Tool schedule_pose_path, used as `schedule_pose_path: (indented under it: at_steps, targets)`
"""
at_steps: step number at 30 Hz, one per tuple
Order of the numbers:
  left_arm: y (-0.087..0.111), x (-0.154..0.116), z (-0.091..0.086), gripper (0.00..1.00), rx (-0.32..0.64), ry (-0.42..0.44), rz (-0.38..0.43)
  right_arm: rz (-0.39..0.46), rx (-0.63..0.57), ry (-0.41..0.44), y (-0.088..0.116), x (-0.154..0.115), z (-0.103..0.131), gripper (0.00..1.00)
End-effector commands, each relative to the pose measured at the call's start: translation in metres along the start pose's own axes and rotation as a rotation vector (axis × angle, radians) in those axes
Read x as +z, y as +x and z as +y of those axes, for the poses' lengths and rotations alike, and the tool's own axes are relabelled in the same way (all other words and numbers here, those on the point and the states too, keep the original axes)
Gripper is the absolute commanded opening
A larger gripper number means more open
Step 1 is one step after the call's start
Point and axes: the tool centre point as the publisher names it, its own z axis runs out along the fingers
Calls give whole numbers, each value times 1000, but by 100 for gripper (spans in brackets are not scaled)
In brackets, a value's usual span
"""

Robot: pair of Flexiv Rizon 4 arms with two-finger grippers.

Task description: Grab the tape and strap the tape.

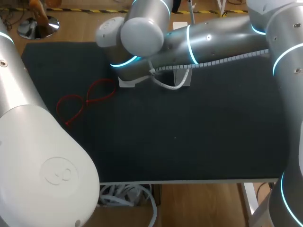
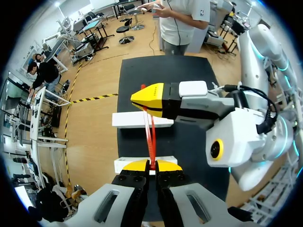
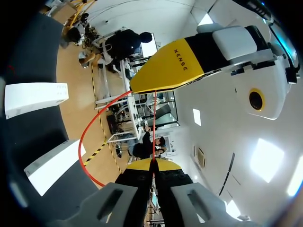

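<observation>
Two loops of thin red tape (image 1: 87,100) against the black tabletop (image 1: 189,142) beside the right arm (image 1: 213,42), left wrist view, left hand (image 2: 151,166) clamped on the tape, right hand (image 2: 144,101) pinching it ahead, right wrist view, straight stretch gripped by both hands.

Looks like a robotics laboratory, not a home or a shop. Shows two heavy silver-grey metal robot arms, the left arm (image 1: 33,142) and the right arm (image 1: 213,40), ringed with glowing cyan light bands (image 1: 191,45) and trailed by a grey ribbed cable hose (image 1: 213,62). Offers a working tabletop (image 1: 189,142) covered in flat black matting, with plain white rectangular blocks (image 2: 142,119) lying on it. Carries a white box-shaped housing (image 2: 217,149) with a round yellow-ringed lens on the right wrist. Has a thin red plastic tape (image 2: 152,137) stretched between the yellow-tipped left tool (image 2: 151,165) and right tool (image 2: 147,100), both closed on it.
</observation>
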Motion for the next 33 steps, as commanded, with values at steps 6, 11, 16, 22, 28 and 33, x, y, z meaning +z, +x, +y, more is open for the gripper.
schedule_pose_path:
  at_steps: [6, 11, 16, 22, 28, 33]
  targets:
    - [0, -1, -1, 0, 0, -4, 2, 10, -5, -11, -1, -1, 4, 0]
    - [0, -1, -1, 0, 0, -4, 2, 10, -12, -8, -1, -1, 4, 0]
    - [0, -1, -1, 0, 0, -4, 2, 9, -13, -5, 0, -1, 4, 0]
    - [0, -1, -1, 0, 0, -4, 2, 10, -13, -4, 1, 0, 5, 0]
    - [0, -1, -1, 0, 0, -4, 2, 7, -10, -4, 1, 0, 8, 0]
    - [0, -1, -1, 0, 0, -4, 2, 8, -8, -6, 1, -1, 11, 0]
